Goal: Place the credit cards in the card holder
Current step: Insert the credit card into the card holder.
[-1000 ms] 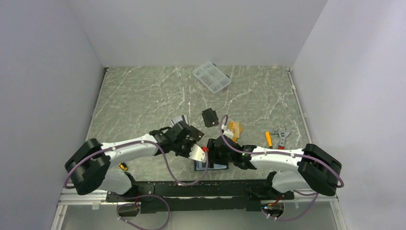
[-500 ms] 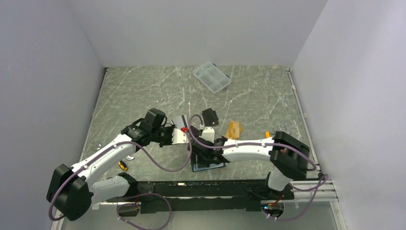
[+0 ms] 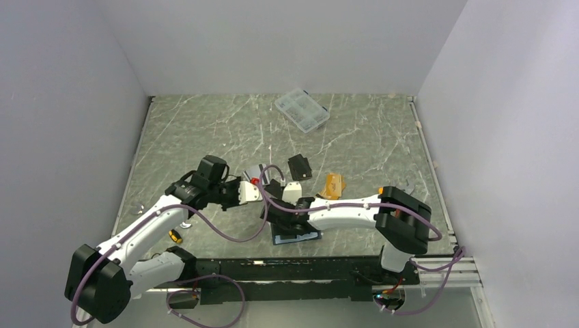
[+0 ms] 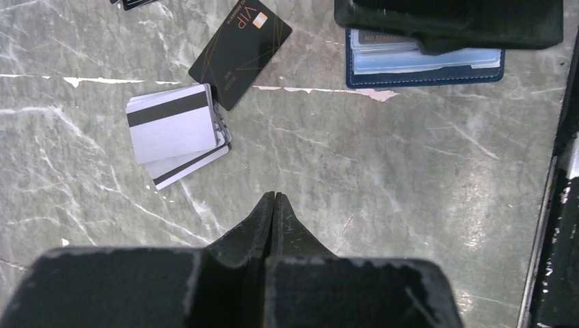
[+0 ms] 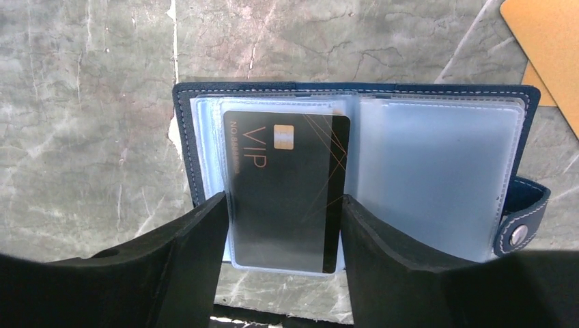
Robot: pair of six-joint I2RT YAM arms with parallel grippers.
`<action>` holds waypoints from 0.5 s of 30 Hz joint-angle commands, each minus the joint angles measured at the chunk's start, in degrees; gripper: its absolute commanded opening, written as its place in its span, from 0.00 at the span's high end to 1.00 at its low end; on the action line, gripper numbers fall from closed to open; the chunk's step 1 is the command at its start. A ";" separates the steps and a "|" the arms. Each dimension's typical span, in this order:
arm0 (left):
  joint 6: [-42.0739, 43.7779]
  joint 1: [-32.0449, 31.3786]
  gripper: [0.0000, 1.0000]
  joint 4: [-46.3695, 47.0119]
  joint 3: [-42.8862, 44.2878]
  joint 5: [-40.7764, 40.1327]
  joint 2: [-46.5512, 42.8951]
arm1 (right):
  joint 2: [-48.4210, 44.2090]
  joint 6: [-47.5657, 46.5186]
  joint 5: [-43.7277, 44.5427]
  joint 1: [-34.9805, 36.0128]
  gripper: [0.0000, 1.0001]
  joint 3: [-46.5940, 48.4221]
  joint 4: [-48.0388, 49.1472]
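The card holder (image 5: 437, 171) lies open on the table, navy outside with pale blue sleeves; it also shows in the top view (image 3: 305, 236) and the left wrist view (image 4: 423, 65). A black VIP card (image 5: 283, 184) sits in its left sleeve. My right gripper (image 5: 283, 205) is open, its fingers on either side of that card. My left gripper (image 4: 274, 196) is shut and empty, above bare table near a stack of silver-grey cards (image 4: 174, 130) and a loose black card (image 4: 239, 51). An orange-gold card (image 5: 546, 41) lies beside the holder.
A clear compartment box (image 3: 302, 110) stands at the back. A wrench (image 3: 403, 190) and an orange-handled tool (image 3: 384, 198) lie at the right. A small yellow and black item (image 3: 176, 236) lies near the left arm. Another black card (image 3: 299, 166) lies mid-table.
My left gripper has pulled back from the holder, up and to the left, to beside the silver cards. My right arm has swung left, keeping its gripper over the open holder.
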 commanded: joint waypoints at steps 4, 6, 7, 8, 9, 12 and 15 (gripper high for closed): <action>-4.58 1.46 0.98 0.20 2.09 4.87 -0.39 | -6.97 -3.05 -3.00 -1.47 0.25 -1.86 4.15; -5.29 1.93 0.97 -0.36 3.12 5.04 0.25 | -10.49 -3.77 -4.86 -2.58 0.22 -3.11 6.21; -5.43 2.00 0.97 -0.69 3.44 5.19 0.66 | -12.64 -4.26 -5.97 -3.35 0.21 -3.85 7.15; -5.42 2.02 0.97 -0.83 3.53 5.48 1.08 | -14.70 -4.43 -7.08 -4.34 0.20 -4.71 7.79; -5.38 2.00 0.96 -0.70 3.39 5.82 1.69 | -16.90 -4.54 -8.13 -5.34 0.20 -5.56 8.20; -5.07 1.54 0.96 0.05 2.85 6.30 3.75 | -22.74 -4.72 -9.00 -7.50 0.18 -7.23 6.36; -4.05 -0.20 0.96 0.82 2.54 4.83 6.16 | -28.10 -4.29 -7.87 -9.22 0.16 -9.56 1.83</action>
